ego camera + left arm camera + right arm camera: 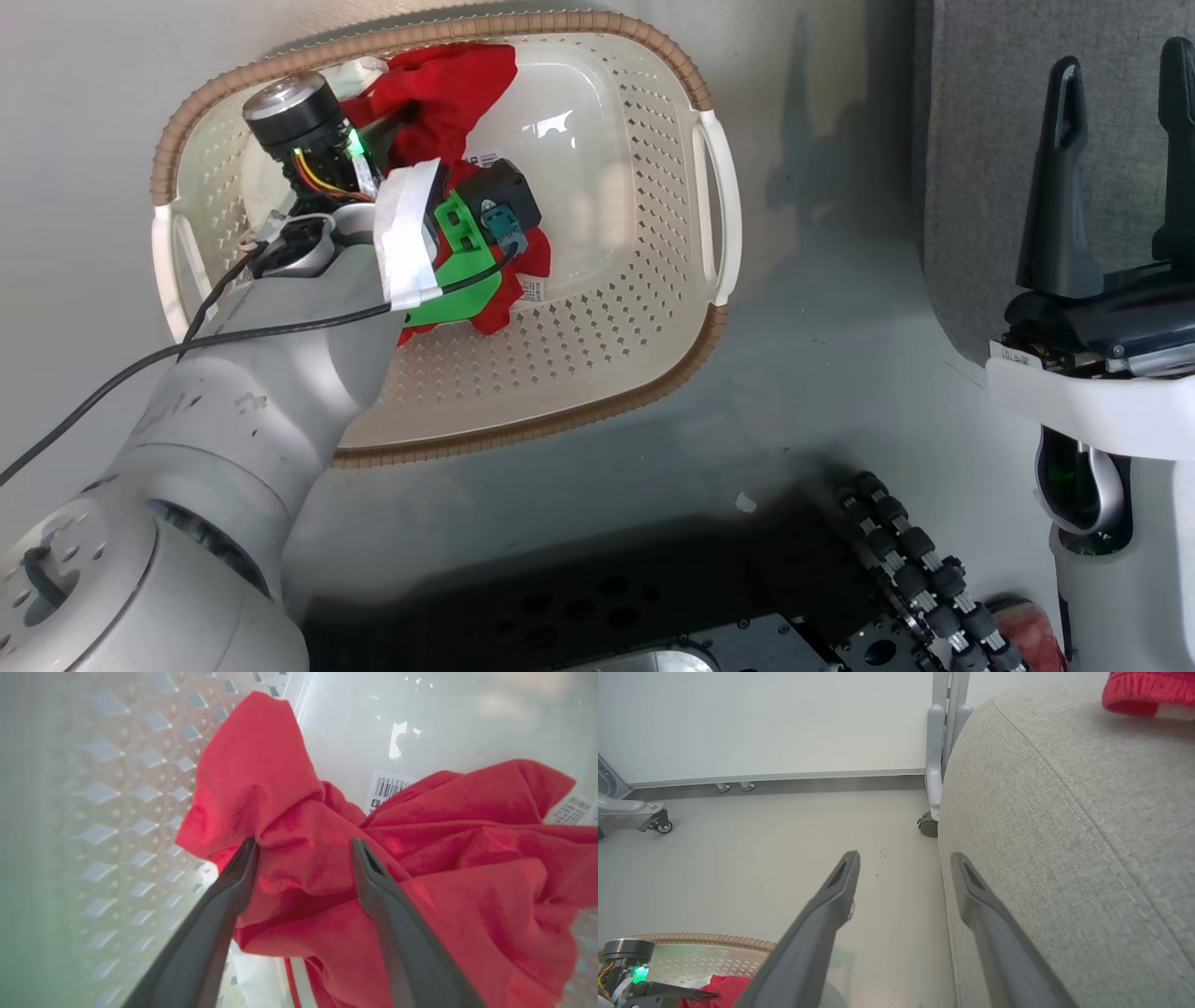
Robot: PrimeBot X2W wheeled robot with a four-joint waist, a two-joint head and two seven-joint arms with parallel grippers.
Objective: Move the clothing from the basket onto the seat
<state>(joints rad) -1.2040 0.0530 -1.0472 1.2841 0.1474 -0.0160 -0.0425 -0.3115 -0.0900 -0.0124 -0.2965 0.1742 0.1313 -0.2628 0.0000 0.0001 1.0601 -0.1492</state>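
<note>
My left end effector (303,845) was down inside the basket (117,812), its jaws spread wide and closed on nothing. A bunched fold of the red clothing (289,793) lay between its fingers, with the tips against the cloth. More cloth spread to the right of the fingers, and the basket's perforated side stood to their left. My right end effector (903,856) hung wide and empty over the floor (761,858), the seat (1064,835) just beside its right finger. A second red piece (1148,690) lay on the seat, far ahead and to the right.
</note>
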